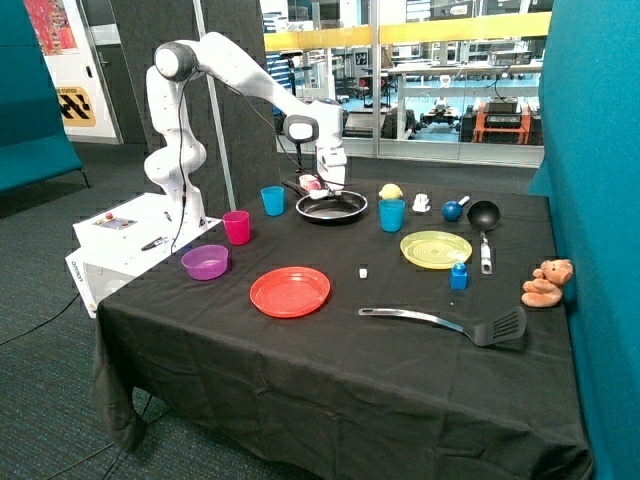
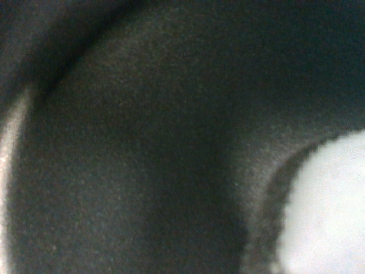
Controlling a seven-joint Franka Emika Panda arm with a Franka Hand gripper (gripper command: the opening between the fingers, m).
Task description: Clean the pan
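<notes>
The pan (image 1: 340, 209) is a wide, shallow black frying pan with a shiny rim, at the back of the table between a blue cup and a teal cup. My gripper (image 1: 328, 190) reaches down into its back part, close to the pan's surface. A small pink and white thing (image 1: 311, 185) lies beside the gripper at the pan's back rim. In the wrist view the pan's dark inside (image 2: 142, 142) fills the picture, with a strip of bright rim (image 2: 10, 148) at one edge and a white blurred thing (image 2: 325, 211) at a corner.
Around the pan stand a blue cup (image 1: 273, 200), a pink cup (image 1: 236, 227), a teal cup (image 1: 392, 214) and a yellow thing (image 1: 390, 191). Nearer the front lie a purple bowl (image 1: 205, 262), a red plate (image 1: 290, 291), a yellow plate (image 1: 436, 248), a black ladle, a spatula (image 1: 450, 322) and a teddy bear (image 1: 547, 283).
</notes>
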